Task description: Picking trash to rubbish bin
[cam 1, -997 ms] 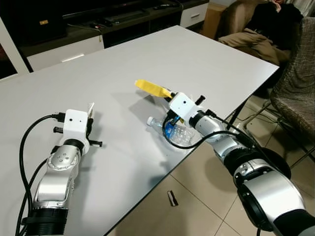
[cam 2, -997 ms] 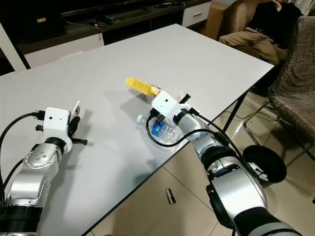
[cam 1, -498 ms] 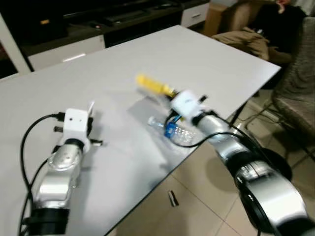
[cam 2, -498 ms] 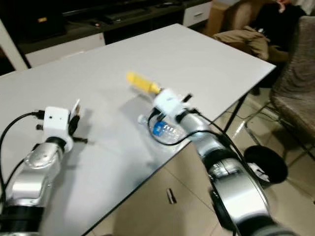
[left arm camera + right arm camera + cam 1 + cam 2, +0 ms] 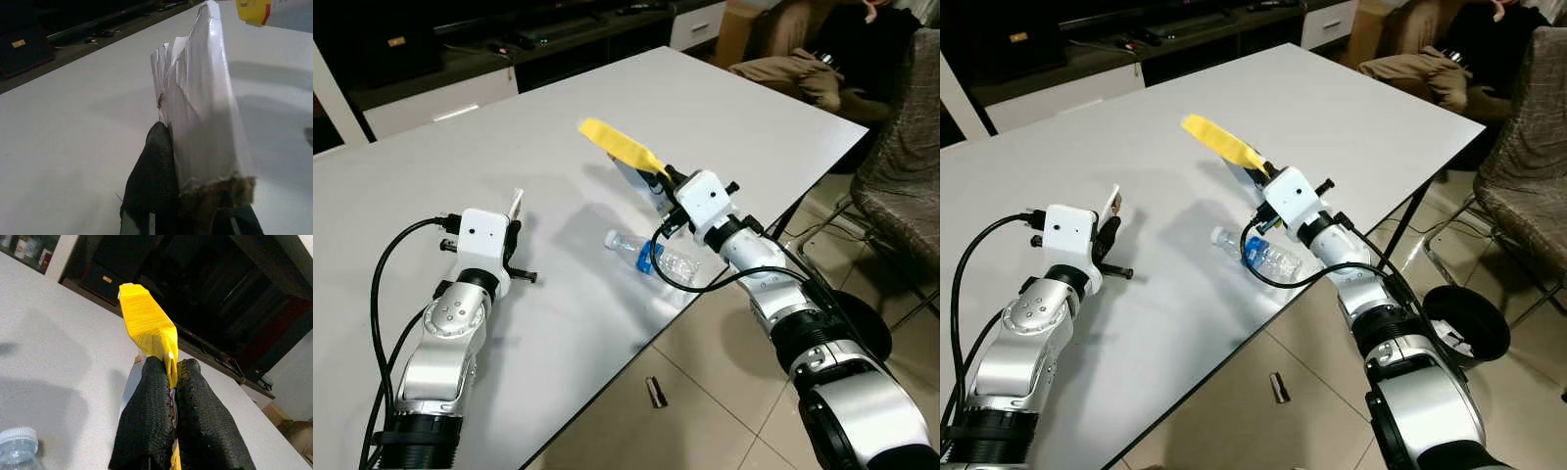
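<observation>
Above white table (image 5: 754, 117), flat yellow wrapper (image 5: 617, 149)

A flat yellow wrapper (image 5: 618, 149) is pinched at one end between black fingers (image 5: 149, 426), lifted and slanting over the white bench (image 5: 734, 108). A crumpled white paper scrap (image 5: 200, 103) stands upright, clamped likewise. A clear plastic bottle (image 5: 656, 258) with a blue label and white cap lies on its side near the bench edge. A black rubbish bin (image 5: 1469, 323) stands on the floor.
</observation>
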You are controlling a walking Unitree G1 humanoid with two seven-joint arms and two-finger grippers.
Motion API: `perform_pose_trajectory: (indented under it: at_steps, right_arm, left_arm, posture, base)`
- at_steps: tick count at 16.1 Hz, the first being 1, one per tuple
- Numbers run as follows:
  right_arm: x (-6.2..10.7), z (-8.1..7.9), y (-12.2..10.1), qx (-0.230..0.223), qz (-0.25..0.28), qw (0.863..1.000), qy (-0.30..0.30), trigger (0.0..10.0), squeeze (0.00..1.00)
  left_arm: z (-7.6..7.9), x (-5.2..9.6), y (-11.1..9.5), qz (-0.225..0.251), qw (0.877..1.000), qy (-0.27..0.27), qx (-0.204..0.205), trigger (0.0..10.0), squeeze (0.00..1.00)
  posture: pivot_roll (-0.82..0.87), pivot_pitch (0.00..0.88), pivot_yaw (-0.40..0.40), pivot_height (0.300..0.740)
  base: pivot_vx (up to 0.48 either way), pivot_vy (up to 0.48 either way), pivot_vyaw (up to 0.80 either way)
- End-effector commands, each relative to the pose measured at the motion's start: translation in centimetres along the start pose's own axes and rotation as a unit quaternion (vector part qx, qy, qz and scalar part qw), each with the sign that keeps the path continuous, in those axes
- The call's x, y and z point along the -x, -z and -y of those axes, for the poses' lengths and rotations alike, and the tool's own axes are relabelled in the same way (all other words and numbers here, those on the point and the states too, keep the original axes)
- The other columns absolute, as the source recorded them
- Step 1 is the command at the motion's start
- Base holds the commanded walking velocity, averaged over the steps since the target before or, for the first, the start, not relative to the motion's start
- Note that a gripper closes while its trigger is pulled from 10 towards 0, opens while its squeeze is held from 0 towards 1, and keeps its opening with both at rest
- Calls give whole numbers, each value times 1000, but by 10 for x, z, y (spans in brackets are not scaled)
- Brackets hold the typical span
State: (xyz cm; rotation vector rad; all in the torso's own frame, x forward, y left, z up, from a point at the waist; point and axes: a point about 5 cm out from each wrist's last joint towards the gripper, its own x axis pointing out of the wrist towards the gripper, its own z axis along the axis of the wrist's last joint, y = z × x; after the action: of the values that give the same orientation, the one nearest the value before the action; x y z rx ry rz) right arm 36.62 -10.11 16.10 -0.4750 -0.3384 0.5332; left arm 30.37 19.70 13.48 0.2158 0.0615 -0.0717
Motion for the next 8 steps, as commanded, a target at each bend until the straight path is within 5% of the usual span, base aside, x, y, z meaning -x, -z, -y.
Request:
perform_pose_trajectory:
  at_steps: [1,3,4,8]
  right_arm:
    - [1,8,-5,-23,20,999,25,0,0]
    - [1,17,-15,-70,51,994,68,0,0]
    - [7,26,-22,-121,66,983,119,10000,0]
    - [33,24,-29,-146,70,977,142,10000,0]
  left_arm:
    - [-1,0,-7,14,999,-8,35,0,0]
    - [-4,0,-14,19,995,-26,98,0,0]
    - [-2,4,-17,18,993,-19,111,10000,0]
    - [2,17,-22,24,997,-14,74,10000,0]
  posture:
    - [-85,0,-25,740]
    - [-85,0,-30,740]
    - [-83,0,-33,740]
    - [-84,0,-41,740]
  base:
    - [0,0,0]
    - [0,0,0]
    - [0,0,0]
    - [0,0,0]
